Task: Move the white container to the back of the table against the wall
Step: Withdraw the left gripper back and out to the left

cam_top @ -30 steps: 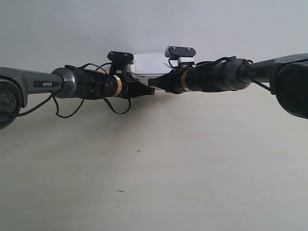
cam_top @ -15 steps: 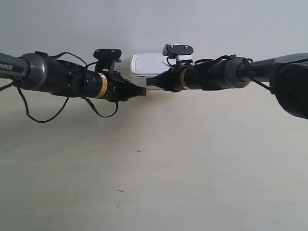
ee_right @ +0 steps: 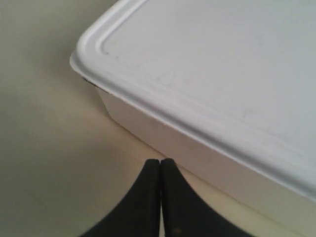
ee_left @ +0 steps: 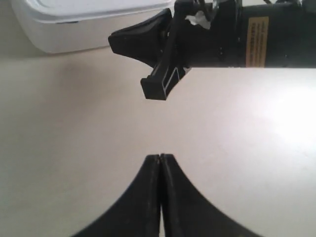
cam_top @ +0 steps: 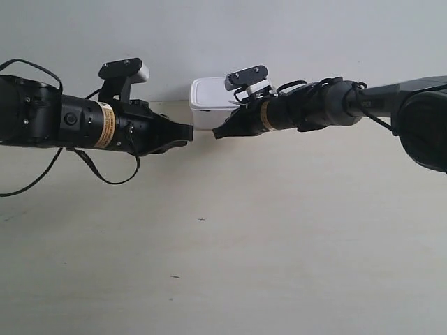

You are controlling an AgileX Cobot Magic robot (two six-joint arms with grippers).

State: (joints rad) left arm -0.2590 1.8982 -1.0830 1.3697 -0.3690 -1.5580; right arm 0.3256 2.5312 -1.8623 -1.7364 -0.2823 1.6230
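Exterior view, nearest part first: the tabletop [cam_top: 279, 265] is pale, with a few dark specks [cam_top: 201, 220]. Farther in, two tools reach toward each other from either side, their tips near but apart. The left tool [ee_left: 160, 157] has its fingers pressed together and holds nothing. The right tool [ee_right: 160, 160] is likewise pressed together and empty, its tip just beside the near side of the white container [cam_top: 206, 105]; whether it touches cannot be told. The container sits at the far edge of the tabletop, seemingly against the wall [cam_top: 293, 35], so the task looks about done. The risk lies in pulling away: a sideways swing of the right tool could clip the box and skew it off the wall, or the two tips could knock together.
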